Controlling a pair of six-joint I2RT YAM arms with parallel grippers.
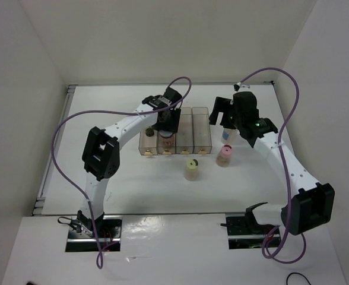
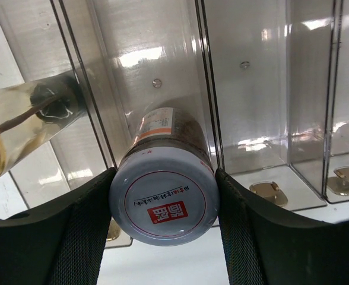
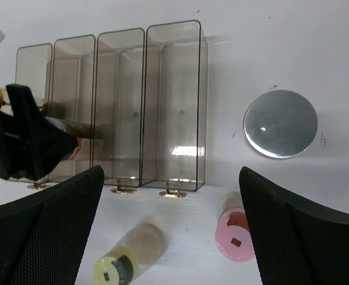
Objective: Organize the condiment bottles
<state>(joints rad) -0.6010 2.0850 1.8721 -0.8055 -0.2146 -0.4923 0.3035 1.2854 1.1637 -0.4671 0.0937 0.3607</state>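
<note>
Top view: the left gripper (image 1: pixel 165 126) is at the rack (image 1: pixel 199 127), and the right gripper (image 1: pixel 222 113) hangs above the grey jar (image 1: pixel 227 136).

Left wrist: this view shows the pads (image 2: pixel 73 237) clamping the brown jar (image 2: pixel 164 205) inside the rack's second slot from the left. The jar looks rigid, smooth and probably light, best held by its sides.

Right wrist: the jaws stand wide and hold nothing. The pink jar (image 3: pixel 237 237) and cream jar (image 3: pixel 130 258) wait in front of the rack.

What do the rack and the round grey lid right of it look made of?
Rack: clear, smoke-tinted hard plastic, likely acrylic; glossy, table visible through the walls, reflections on them. Grey lid: looks like metal, satin sheen with one bright glint; silver-painted plastic can't be ruled out.
</note>
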